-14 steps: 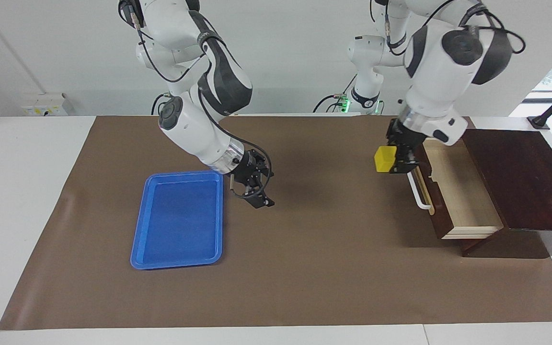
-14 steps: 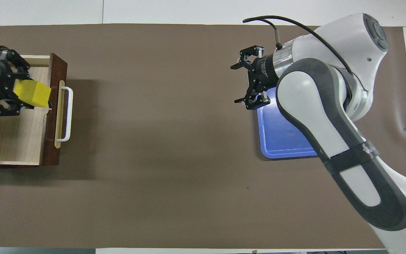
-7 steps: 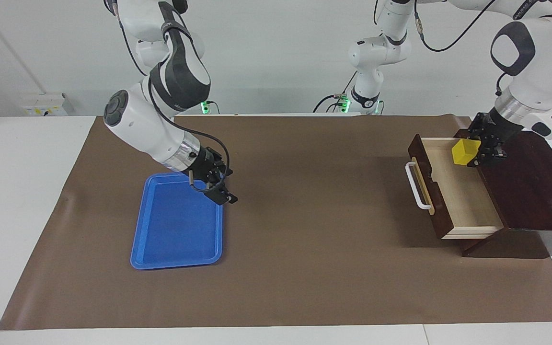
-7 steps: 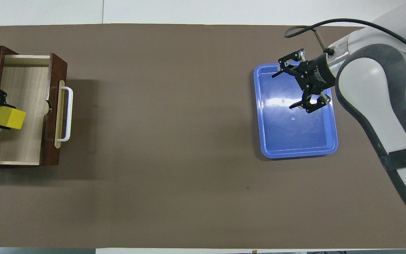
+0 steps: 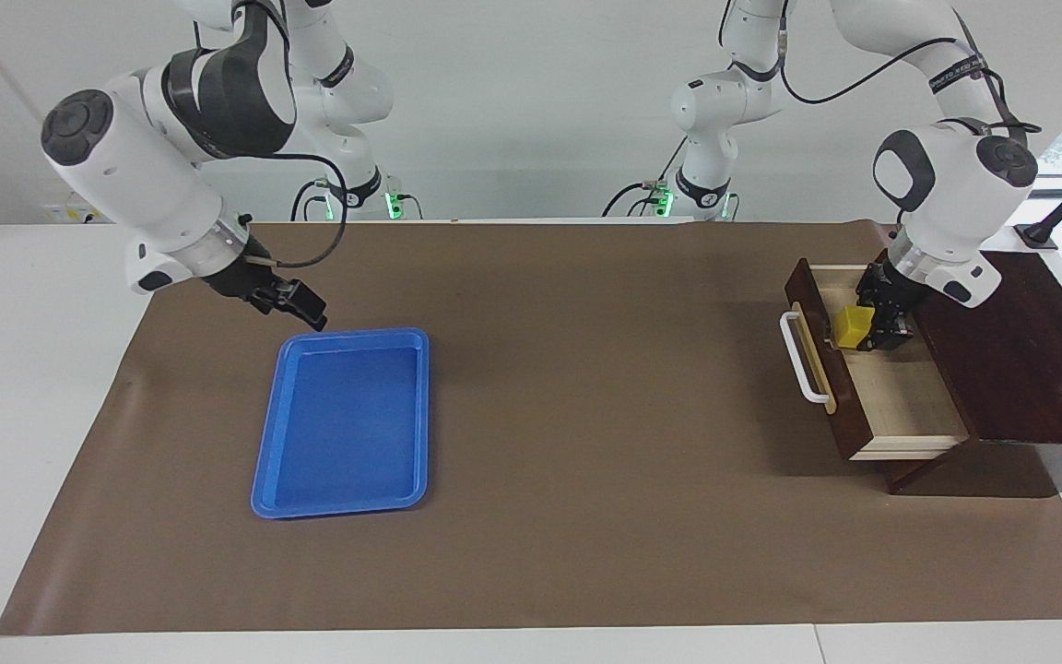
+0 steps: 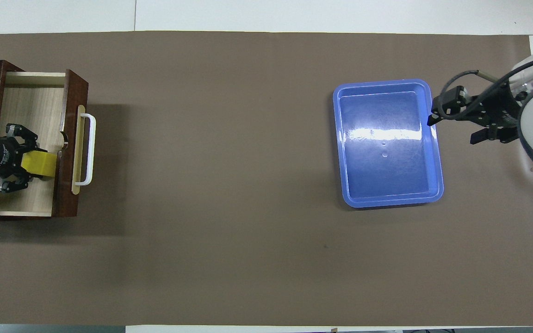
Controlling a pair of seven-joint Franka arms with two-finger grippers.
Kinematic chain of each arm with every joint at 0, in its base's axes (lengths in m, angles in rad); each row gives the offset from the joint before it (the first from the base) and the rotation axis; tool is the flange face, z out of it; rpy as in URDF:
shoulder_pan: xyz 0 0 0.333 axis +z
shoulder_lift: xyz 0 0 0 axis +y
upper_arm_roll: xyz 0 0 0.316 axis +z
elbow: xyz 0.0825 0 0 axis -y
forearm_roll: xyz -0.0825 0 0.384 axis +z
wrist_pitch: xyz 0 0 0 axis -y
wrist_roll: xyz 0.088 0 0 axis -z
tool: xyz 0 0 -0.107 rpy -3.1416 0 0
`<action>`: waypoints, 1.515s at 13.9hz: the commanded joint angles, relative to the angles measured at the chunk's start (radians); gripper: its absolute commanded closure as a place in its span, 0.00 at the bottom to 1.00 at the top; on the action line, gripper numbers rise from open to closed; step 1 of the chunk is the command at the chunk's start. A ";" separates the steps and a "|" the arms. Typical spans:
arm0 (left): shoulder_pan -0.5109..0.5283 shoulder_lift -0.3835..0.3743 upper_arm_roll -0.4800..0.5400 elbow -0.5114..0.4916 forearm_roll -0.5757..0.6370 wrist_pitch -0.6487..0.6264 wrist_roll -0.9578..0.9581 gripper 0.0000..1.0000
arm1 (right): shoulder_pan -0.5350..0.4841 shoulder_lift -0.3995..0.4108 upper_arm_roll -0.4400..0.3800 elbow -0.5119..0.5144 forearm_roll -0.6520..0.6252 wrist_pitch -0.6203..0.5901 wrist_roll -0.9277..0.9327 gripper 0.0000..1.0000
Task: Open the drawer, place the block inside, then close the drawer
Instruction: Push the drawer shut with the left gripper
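The dark wooden drawer (image 5: 900, 401) (image 6: 26, 106) stands pulled out of its box, white bar handle (image 5: 798, 361) (image 6: 89, 148) facing the table's middle. My left gripper (image 5: 867, 330) (image 6: 28, 163) is down inside it, shut on the yellow block (image 5: 852, 327) (image 6: 44, 165), which sits low just inside the drawer's front panel. Whether the block touches the drawer floor I cannot tell. My right gripper (image 5: 305, 309) (image 6: 454, 129) hangs open and holds nothing, over the mat by the edge of the blue tray.
A flat blue tray (image 5: 277, 443) (image 6: 436, 175) with nothing in it lies on the brown mat toward the right arm's end. The dark box top (image 5: 1010, 350) flanks the drawer. White table (image 5: 42, 387) borders the mat.
My left gripper carried the block from the drawer's front to over the drawer, then down into it near the front panel. The right arm swung off the tray toward its own end.
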 commanded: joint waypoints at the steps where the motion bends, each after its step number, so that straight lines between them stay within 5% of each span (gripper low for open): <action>1: -0.016 -0.016 0.007 0.002 -0.011 -0.009 -0.026 0.00 | -0.026 -0.107 0.014 -0.059 -0.079 -0.007 -0.197 0.00; 6: -0.123 0.058 0.002 0.325 -0.003 -0.309 -0.211 0.00 | -0.039 -0.184 0.014 -0.073 -0.167 -0.002 -0.461 0.00; 11: -0.240 0.041 0.002 0.121 0.060 -0.113 -0.313 0.00 | -0.054 -0.161 0.017 -0.086 -0.162 -0.005 -0.405 0.00; 21: 0.030 0.039 0.007 0.108 0.061 -0.065 0.049 0.00 | -0.065 -0.127 0.017 -0.064 -0.156 -0.046 -0.377 0.00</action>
